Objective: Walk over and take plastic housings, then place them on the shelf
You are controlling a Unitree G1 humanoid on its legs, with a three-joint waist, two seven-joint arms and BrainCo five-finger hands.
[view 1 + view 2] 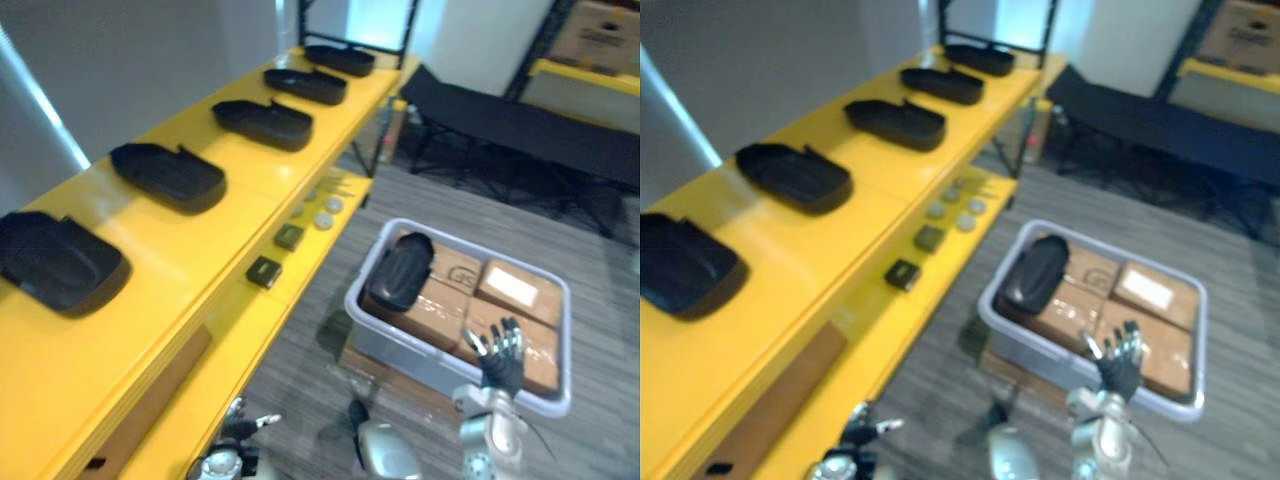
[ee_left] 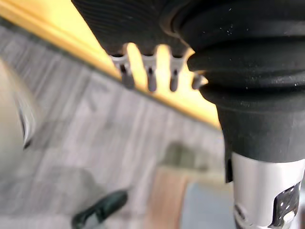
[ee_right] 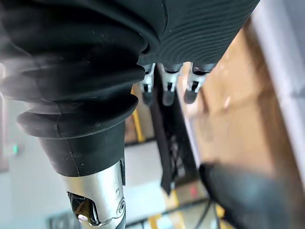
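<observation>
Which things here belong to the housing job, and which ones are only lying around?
Job: grey bin; housing inside it; five housings already shelved; yellow shelf.
Lying about: cardboard boxes in the bin; small parts on the lower shelf; black cot.

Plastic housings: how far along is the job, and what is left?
Done: five plastic housings lie on the yellow shelf. In hand: nothing; the right hand hovers open over the grey bin, and the left hand hangs low by the shelf. Left: one housing on the boxes in the bin.
</observation>
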